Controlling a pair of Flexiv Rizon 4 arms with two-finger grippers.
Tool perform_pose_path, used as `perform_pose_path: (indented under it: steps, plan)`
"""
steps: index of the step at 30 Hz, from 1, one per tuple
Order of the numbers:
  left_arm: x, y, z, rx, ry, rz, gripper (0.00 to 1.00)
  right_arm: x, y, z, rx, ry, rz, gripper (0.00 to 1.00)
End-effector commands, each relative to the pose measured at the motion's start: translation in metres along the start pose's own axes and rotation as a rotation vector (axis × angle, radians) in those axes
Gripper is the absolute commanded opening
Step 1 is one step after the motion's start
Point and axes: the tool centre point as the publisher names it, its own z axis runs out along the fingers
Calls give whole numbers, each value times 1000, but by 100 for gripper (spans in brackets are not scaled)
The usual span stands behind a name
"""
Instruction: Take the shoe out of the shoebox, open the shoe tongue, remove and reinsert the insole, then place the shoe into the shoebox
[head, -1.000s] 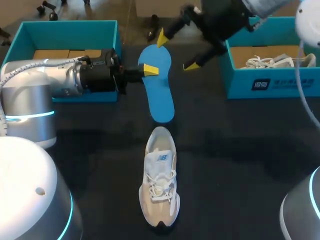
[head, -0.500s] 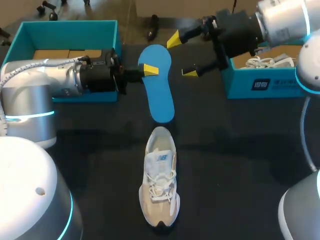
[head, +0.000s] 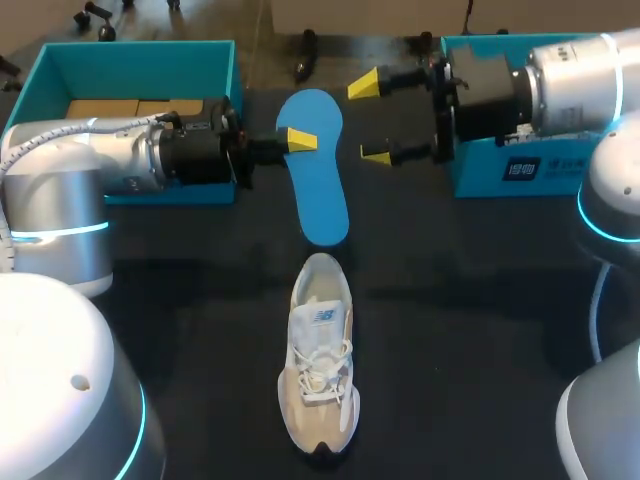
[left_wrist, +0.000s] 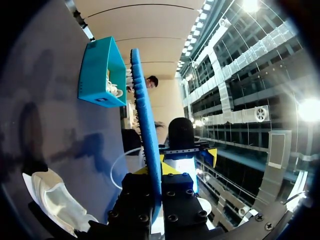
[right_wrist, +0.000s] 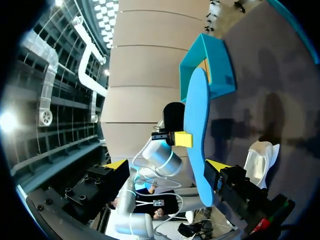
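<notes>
My left gripper (head: 292, 140) is shut on the edge of a blue insole (head: 318, 175) and holds it above the table, between the two boxes. Seen from the left wrist, the insole (left_wrist: 144, 120) stands edge-on between my fingers (left_wrist: 154, 182). My right gripper (head: 370, 119) is open just right of the insole's wide end, its yellow tips pointing at it without touching. From the right wrist, the insole (right_wrist: 196, 125) is ahead of my spread gripper (right_wrist: 167, 167). The beige and white shoe (head: 320, 365) lies on the table below the insole, toe toward the front edge.
A teal shoebox (head: 140, 55) stands at the back left behind my left arm. A second teal shoebox (head: 520, 172) stands at the back right, mostly covered by my right arm. Bare dark tabletop lies on both sides of the shoe.
My right gripper has swung down and to the right, turning from a slanted pose to a level one with its tips facing the insole. The left arm, insole and shoe have stayed put.
</notes>
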Motion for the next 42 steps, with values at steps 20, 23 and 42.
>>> perform_pose_path:
  steps: [20, 23, 42]
  plan:
    - [53, -17, -20, -87, -172, 660, 0, -12, 2, 0, -18, 58, -3, 100]
    - [59, -16, -23, -117, -200, 784, 0, -12, 2, 0, -18, 58, -3, 100]
    - [32, -7, -37, -193, -571, 1346, 0, -12, 2, 0, -18, 58, -3, 100]
